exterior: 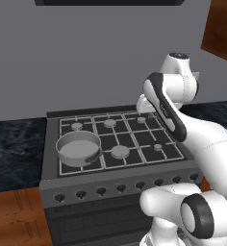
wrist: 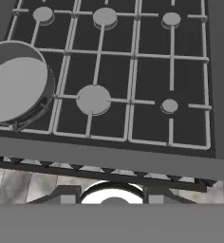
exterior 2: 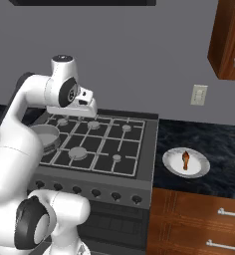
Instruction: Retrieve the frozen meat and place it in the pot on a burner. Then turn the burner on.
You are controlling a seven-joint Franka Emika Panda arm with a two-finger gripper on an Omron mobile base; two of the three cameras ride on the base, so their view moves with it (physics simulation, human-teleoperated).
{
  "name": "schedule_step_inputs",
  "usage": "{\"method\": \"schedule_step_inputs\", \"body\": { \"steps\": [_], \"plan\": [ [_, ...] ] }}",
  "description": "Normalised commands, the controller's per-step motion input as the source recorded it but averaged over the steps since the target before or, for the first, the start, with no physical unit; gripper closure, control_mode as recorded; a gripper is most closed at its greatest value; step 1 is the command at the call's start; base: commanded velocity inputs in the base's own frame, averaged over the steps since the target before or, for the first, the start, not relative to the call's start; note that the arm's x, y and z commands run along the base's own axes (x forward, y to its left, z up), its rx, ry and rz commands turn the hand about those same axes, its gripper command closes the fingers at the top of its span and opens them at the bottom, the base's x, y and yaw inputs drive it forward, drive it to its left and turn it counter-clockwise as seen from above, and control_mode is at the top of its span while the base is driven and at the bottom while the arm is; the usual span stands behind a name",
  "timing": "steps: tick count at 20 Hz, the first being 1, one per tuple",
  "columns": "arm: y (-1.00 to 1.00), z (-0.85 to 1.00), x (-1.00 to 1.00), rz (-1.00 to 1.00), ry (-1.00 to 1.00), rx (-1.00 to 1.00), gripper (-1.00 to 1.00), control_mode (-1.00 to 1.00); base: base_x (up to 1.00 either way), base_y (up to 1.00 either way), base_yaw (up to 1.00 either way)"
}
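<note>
The frozen meat [exterior 2: 186,160], a small brown-orange drumstick, lies on a white plate [exterior 2: 174,167] on the dark counter right of the stove. The pot [exterior: 78,148], a shallow grey saucepan with a short dark handle, stands on the stove's front-left burner; in the hand view it shows at the left edge [wrist: 16,83], and in the right base view the arm partly covers it [exterior 2: 46,135]. My gripper [wrist: 112,197] hangs high over the stove, far left of the meat. Its fingers [wrist: 66,193] stand apart with nothing between them. The white hand [exterior 2: 74,107] hovers above the back burners.
The stove top [exterior 2: 102,142] has several burners under a light grey grate. A row of knobs [exterior: 101,191] runs along the stove's front. A wall socket [exterior 2: 198,94] sits above the counter and a wooden cabinet [exterior 2: 231,40] hangs at the upper right. Drawers [exterior 2: 199,224] lie below the plate.
</note>
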Motion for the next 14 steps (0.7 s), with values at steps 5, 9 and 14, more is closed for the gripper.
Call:
{"method": "schedule_step_inputs", "body": {
  "steps": [5,9,14],
  "plan": [
    [-0.32,0.0,0.0,0.0,0.0,0.0,-1.0,-1.0,0.0,0.0,0.0],
    [-0.65,0.0,0.0,0.0,0.0,0.0,-1.0,-1.0,0.0,0.0,0.0],
    [-0.55,-0.01,0.0,0.0,0.05,0.0,-1.0,-1.0,0.0,0.0,0.0]
  ]
}}
